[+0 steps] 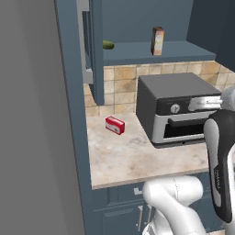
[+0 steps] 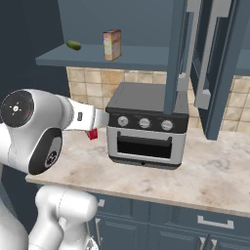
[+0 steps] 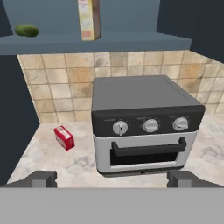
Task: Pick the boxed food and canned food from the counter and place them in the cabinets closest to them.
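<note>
One item done by my read: your tall tan-brown carton [image 3: 89, 19] stands upright on the blue cabinet shelf [image 3: 131, 43], tool [image 3: 112, 178] released and empty, so seek the can next.

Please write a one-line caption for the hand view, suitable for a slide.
Open fingers face the toaster oven on the counter, the boxed food upright on the cabinet shelf above.

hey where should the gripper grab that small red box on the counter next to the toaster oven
Best guess: take the small red box across its two narrow long sides, coming down from above. It lies flat and low on the counter, angled, with open worktop around it, apart from the toaster oven. The gripper is open.
</note>
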You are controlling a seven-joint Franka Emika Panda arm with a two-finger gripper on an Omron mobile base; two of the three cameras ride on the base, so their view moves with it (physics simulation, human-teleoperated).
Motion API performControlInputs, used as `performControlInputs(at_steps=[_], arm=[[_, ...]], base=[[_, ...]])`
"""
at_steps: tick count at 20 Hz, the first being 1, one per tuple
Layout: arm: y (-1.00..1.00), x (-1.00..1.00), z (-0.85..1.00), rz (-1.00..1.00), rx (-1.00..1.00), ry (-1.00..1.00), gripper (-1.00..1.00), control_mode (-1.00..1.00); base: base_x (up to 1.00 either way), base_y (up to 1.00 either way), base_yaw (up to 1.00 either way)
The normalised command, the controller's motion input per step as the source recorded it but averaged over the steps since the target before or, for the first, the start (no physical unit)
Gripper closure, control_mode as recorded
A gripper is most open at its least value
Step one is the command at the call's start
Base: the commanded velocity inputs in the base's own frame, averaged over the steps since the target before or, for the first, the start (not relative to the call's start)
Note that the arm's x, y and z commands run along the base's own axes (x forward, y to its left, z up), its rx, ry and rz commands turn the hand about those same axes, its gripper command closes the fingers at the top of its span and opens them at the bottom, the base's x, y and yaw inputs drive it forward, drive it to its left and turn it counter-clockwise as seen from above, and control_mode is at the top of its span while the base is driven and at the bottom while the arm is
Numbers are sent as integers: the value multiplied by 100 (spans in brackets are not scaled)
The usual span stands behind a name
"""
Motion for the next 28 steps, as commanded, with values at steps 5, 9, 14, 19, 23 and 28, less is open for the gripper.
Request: performControlInputs(at_steps=[5, 9, 14, 19, 23, 28], arm=[[-2, -17, -34, 0, -3, 10, -100, -100], [0, -3, -26, 0, -5, 15, -100, -100], [0, 3, -8, 0, -5, 20, -100, -100], [0, 0, 0, 0, 0, 2, -100, -100], [0, -2, -2, 0, 0, 0, -100, 100], [0, 0, 0, 0, 0, 0, -100, 100]], base=[[0, 0, 0], [0, 0, 0], [0, 0, 0], [0, 0, 0], [-3, 0, 0], [-28, -7, 0]])
